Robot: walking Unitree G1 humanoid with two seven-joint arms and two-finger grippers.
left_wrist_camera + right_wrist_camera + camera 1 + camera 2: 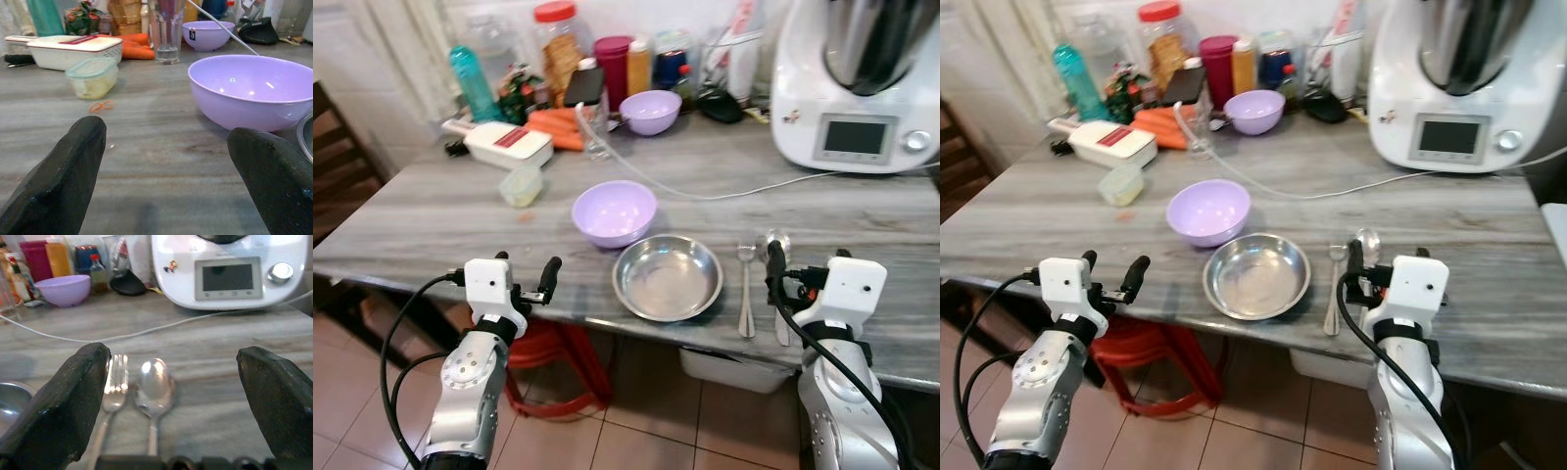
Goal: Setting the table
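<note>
- Left eye view: we see a grey stone-look table (431, 211) with a steel plate (667, 278) near its front edge.
- A lilac bowl (614, 211) sits just behind the plate, at its left, close to touching its rim.
- A fork (746, 292) and a spoon (776, 257) lie side by side just right of the plate, heads pointing away from us.
- Our right gripper (178, 396) hovers low over the cutlery handles, fingers spread wide and grasping nothing; in the right wrist view the fork head and spoon bowl lie between the two fingers (63, 406).
- Our left gripper (524, 277) is at the table's front edge, left of the plate, its fingers likewise parted and empty; in the left wrist view it faces the bowl across bare tabletop.
- At the back of the table we note a second lilac bowl (650, 112), a white grater box (509, 144), carrots (555, 127), a small lidded tub (521, 184), a glass (167, 29), bottles and jars.
- A white kitchen machine (857, 88) stands at back right; its cord (724, 192) runs across the table.
- A red stool (553, 362) stands on the tiled floor under the table.
</note>
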